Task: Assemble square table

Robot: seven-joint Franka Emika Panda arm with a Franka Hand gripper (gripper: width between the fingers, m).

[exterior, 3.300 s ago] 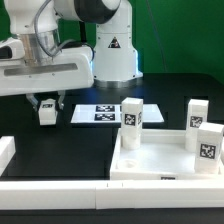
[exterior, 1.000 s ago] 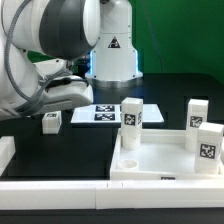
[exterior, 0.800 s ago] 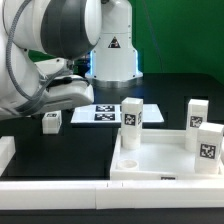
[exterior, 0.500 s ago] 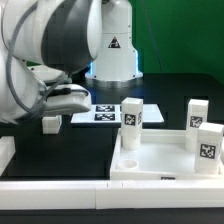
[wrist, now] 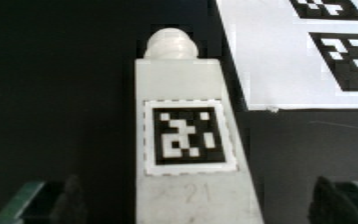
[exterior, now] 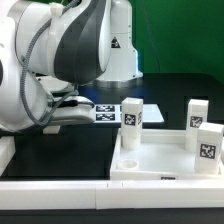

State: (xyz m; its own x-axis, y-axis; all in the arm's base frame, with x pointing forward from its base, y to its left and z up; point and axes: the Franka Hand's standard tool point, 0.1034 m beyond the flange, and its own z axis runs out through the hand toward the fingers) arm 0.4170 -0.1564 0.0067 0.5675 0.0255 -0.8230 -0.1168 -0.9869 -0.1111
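White leg [wrist: 181, 130] now hidden by arm [exterior: 60, 60]; jaws straddling it

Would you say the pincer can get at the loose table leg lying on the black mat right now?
Probably yes. In the wrist view the pincer stands open with a finger on either side of the leg, nothing else lies between them, and the marker board sits off to one side.
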